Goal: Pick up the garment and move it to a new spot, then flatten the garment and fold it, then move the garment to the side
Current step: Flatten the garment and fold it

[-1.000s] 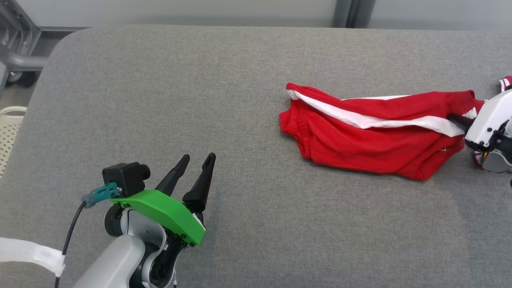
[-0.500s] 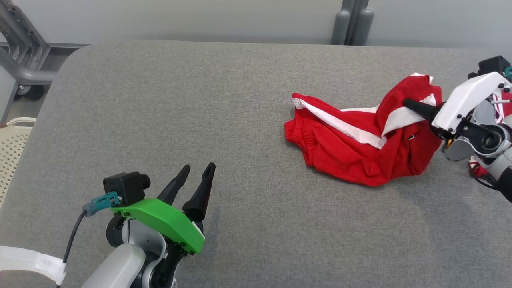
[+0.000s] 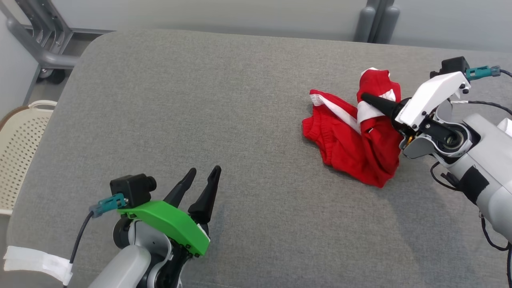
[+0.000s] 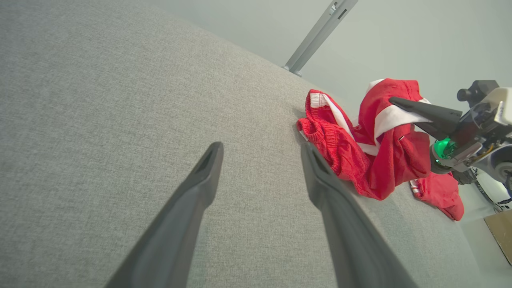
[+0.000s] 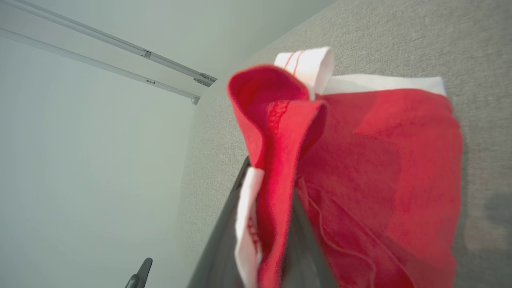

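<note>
Red with white stripes, the garment (image 3: pixel 352 148) sits bunched on the right part of the grey padded surface (image 3: pixel 240 100). One end is raised, pinched in the right gripper (image 3: pixel 365 97), whose dark fingers are clamped together on a white-banded fold. The rest trails down and rests on the surface. The left gripper (image 3: pixel 205 169) hovers at the near left, well apart from the garment, fingers spread and holding nothing. A pale perforated basket (image 3: pixel 20 148) stands beside the surface's left edge.
</note>
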